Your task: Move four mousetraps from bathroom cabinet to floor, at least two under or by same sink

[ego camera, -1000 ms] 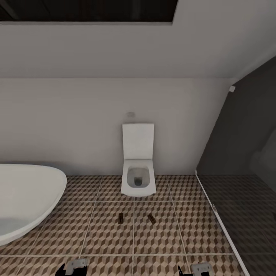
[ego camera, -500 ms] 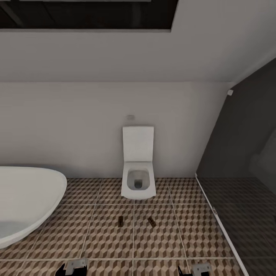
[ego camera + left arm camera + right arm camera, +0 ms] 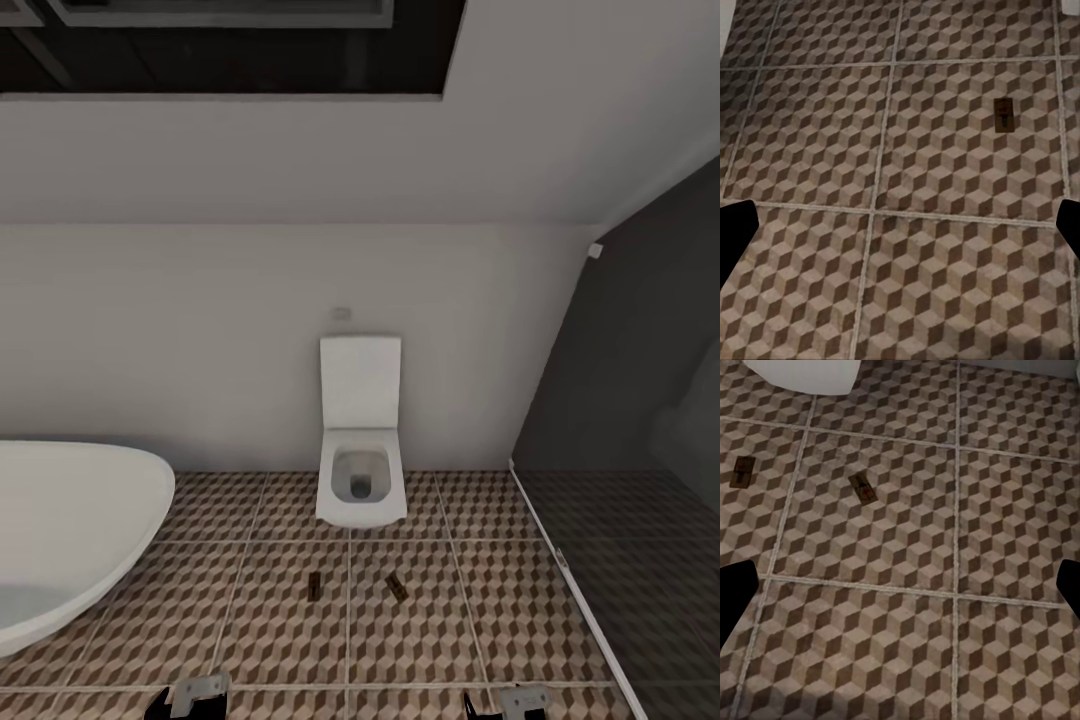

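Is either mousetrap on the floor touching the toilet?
No, in the head view both mousetraps lie on the floor in front of the toilet, apart from it.

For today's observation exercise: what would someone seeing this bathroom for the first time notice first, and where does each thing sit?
A white toilet stands against the back wall at centre, lid up. On the cube-patterned floor just in front of it lie two small brown mousetraps, a short gap apart, the right one angled. A white bathtub curves in at the left, and a dark glass partition closes the right.
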Robot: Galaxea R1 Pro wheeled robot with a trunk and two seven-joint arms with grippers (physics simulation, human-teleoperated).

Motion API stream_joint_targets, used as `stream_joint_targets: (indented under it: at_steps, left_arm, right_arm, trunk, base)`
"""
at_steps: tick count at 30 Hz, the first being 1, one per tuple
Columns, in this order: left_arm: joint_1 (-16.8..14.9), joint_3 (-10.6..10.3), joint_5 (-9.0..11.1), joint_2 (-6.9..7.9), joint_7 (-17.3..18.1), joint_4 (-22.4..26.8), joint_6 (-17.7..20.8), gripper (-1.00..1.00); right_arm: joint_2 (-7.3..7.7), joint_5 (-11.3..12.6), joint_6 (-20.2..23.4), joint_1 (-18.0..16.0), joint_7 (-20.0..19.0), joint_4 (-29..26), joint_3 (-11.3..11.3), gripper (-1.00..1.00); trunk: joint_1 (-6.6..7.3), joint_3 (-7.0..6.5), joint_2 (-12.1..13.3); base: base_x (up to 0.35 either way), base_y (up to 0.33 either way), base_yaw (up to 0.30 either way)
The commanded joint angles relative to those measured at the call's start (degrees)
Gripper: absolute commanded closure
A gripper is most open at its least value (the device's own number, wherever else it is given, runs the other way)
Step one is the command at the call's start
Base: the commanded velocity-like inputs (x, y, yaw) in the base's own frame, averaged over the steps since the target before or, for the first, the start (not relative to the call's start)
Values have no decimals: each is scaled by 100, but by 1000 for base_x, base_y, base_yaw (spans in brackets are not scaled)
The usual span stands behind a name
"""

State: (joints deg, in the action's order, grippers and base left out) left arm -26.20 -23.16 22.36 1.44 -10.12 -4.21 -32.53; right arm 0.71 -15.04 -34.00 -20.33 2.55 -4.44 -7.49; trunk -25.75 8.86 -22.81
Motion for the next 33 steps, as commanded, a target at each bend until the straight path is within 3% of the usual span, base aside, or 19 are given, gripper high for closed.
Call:
stream_joint_targets:
  at_steps: [1, 33]
  left_arm:
    - [-8, -48, 22, -4, -17, -18, -25, -100]
    - [-8, -48, 21, -4, -16, -18, -25, -100]
  right_arm:
    - [-2, -61, -19, -6, 27, 10, -34, -100]
    - [-70, -67, -18, -6, 27, 40, -34, -100]
  trunk:
    - [-4, 2, -11]
    - [-4, -296, -11]
  base:
    - [0, 0, 0]
    - [0, 0, 0]
